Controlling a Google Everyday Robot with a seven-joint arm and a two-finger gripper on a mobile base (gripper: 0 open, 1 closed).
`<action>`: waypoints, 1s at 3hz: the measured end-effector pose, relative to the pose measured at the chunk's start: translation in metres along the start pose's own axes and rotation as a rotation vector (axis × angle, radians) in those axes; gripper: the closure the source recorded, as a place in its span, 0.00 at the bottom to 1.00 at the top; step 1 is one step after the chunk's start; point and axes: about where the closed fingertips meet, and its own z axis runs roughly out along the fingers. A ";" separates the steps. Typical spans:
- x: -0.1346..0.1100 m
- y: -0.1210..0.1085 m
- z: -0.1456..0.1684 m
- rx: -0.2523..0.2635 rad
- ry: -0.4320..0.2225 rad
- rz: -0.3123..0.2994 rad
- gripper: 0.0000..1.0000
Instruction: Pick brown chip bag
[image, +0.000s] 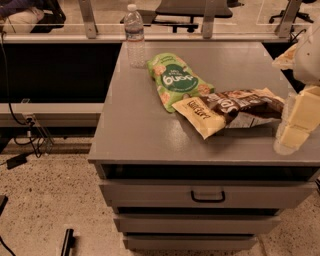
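Gripper (295, 127) parts in pale yellow are seen at three o'clock in the view, hung over the right-hand edge of the grey cabinet top (140, 130). It is released.

The brown chip bag (227, 111) is laid flat on the cabinet top at nine o'clock from the gripper. Its long axis is run roughly from three to nine o'clock. The dark brown end is set just beside the gripper, though contact cannot be judged, and the pale yellow end is turned away from it.

A strip of bare surface is left between the bag and the front edge at six o'clock. Wider bare room is seen at eight o'clock from the bag, and more at one o'clock behind it. The bag's brown end is placed near the right-hand edge.

A green snack bag (177, 80) is laid at eleven o'clock from the brown one, and its near end seems to touch the pale yellow end. A water bottle (135, 37) is stood upright near the far edge, close beside the green bag. A drawer (150, 195) with a dark handle (207, 196) is seen below the front edge.
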 end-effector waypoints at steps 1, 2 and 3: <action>0.000 0.000 0.000 0.000 0.000 0.000 0.00; -0.001 -0.013 0.007 0.008 0.013 -0.038 0.00; 0.001 -0.047 0.036 -0.005 0.053 -0.118 0.00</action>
